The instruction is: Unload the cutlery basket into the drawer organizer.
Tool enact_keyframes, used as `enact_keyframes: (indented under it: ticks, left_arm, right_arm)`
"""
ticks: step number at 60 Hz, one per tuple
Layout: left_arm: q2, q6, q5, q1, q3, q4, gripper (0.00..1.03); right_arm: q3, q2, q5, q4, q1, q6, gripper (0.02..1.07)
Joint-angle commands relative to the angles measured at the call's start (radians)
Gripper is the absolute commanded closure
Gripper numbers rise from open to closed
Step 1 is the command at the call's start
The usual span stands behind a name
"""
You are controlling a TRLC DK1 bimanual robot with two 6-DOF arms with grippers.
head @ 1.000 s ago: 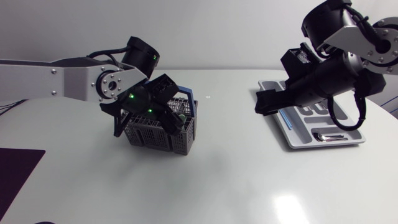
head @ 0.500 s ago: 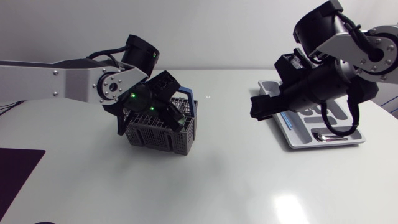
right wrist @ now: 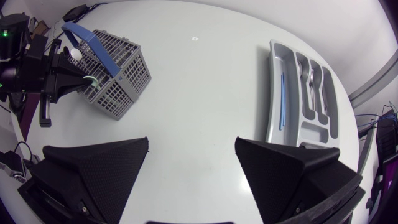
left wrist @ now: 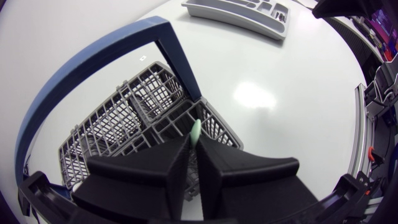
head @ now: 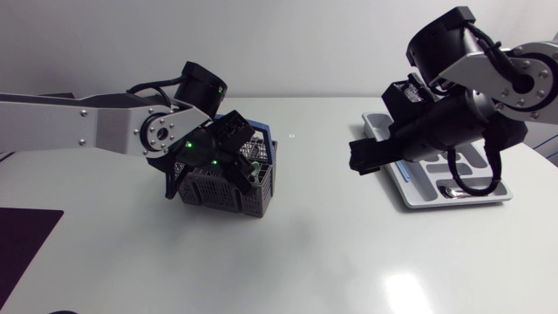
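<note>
White and glossy, the table carries the grey cutlery basket at about 9 o'clock from its middle in the head view. Its blue handle arches over the mesh compartments, just ahead of the left jaws, which are at the basket's rim. From above, the left arm and its wrist cover most of the basket's top, so only the near wall and one corner show. The left jaws are clenched almost together. A pale green piece is pinched between the two fingertips, at the rim of one compartment. What kind of cutlery it is cannot be told.

Well apart, at 3 o'clock, lies the grey drawer organizer. A thin blue stick lies in the long compartment on the side nearest the basket. Metal cutlery lies in the next slots, and a spoon in the cross compartment at the 6 o'clock end. The right arm hangs over the organizer and hides its middle. The right jaws stand at 9 o'clock of the organizer, above bare table between it and the basket, spread wide and holding nothing. A small mark sits on the table towards 12 o'clock, between basket and organizer.
</note>
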Motion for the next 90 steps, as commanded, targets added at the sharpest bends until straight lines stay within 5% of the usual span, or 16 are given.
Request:
enact_keyframes:
  ticks: [1,31,53,71,90]
  left_arm:
    - [-0.028,0.013,-0.003,-0.009,-0.037,0.009,0.99]
    - [-0.169,0.007,-0.003,-0.016,-0.095,0.053,0.99]
    - [-0.272,0.022,-0.153,-0.067,-0.186,0.129,1.00]
    - [-0.387,0.016,-0.161,-0.059,-0.216,0.132,1.00]
    - [-0.525,-0.047,-0.159,-0.056,-0.239,0.109,1.00]
  right_arm:
    - [-0.030,-0.014,0.013,0.004,0.012,0.025,0.07]
    - [-0.059,-0.049,0.028,0.006,0.044,0.039,0.07]
    - [-0.078,-0.081,0.060,0.004,0.092,0.058,0.07]
    - [-0.085,-0.090,0.062,0.041,0.143,0.075,0.07]
    - [-0.122,-0.112,-0.045,0.153,0.198,-0.001,0.07]
